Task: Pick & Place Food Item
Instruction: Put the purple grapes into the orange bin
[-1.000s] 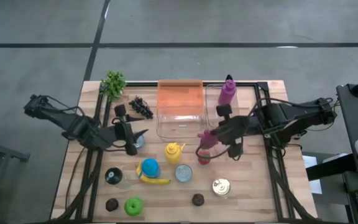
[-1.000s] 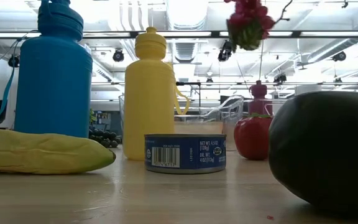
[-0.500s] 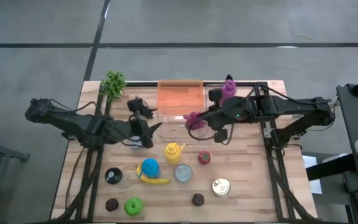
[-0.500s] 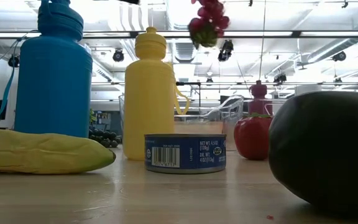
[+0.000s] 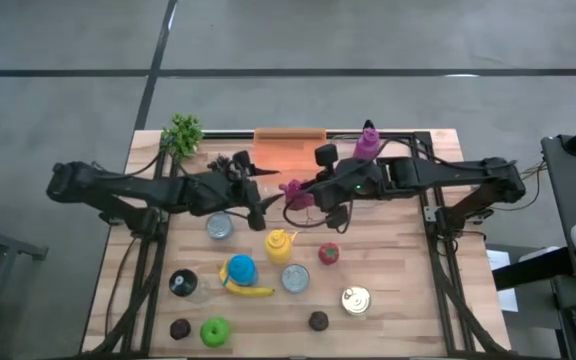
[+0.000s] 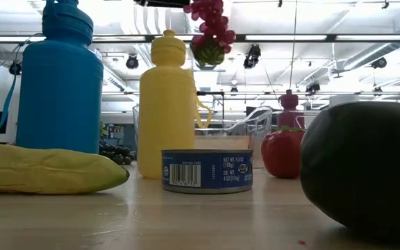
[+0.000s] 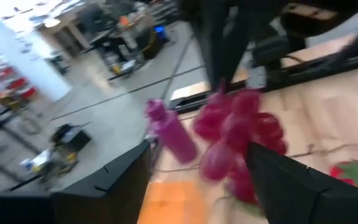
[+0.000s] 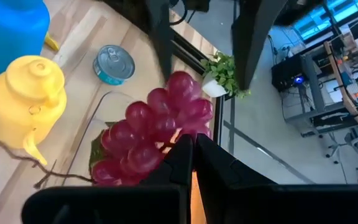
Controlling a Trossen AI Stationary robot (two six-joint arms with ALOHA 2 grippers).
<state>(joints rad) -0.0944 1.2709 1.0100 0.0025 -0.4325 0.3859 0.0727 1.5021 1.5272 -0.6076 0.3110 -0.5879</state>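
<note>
The left end effector (image 5: 258,190) is seen with its fingers spread wide, just left of the grape bunch (image 5: 296,193) and not touching it. The grape bunch is gripped from above by the closed right end effector (image 5: 311,192) and is held in the air above the clear container (image 5: 290,168), behind the yellow bottle (image 5: 280,244). The bunch is made of glossy magenta berries with a green leaf beneath.

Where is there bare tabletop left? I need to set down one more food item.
Free: the right strip beyond the tomato and the silver can, and the wood between the green apple and the dark ball. Crowded: around the yellow bottle, blue bottle and banana.
</note>
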